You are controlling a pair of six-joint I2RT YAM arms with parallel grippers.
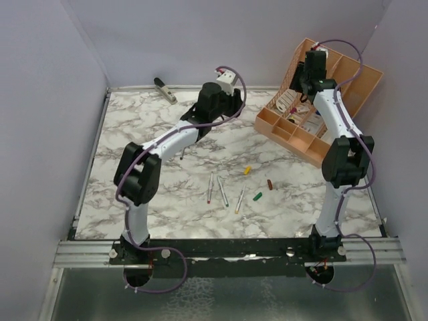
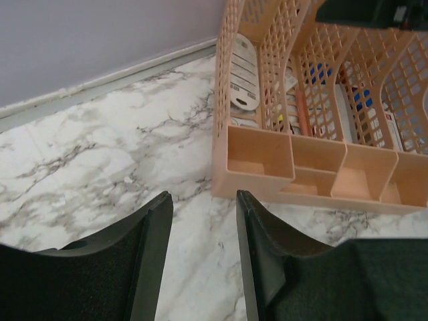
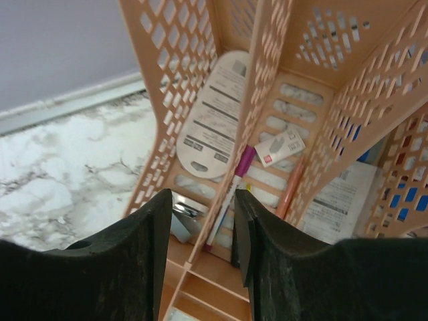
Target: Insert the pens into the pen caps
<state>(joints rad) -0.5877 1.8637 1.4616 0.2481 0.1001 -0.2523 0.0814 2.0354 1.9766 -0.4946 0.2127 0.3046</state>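
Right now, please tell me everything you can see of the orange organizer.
The organizer looks like peach-orange plastic: tall lattice-walled slots behind, low solid compartments in front. It stands upright on the marble table, far right, turned at an angle. White printed cards lie in the slots. The right gripper, open, hovers over it.

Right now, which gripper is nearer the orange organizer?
Right. The right gripper hangs open directly over the organizer compartments. The left gripper, also open, is over the table to its left, short of it.
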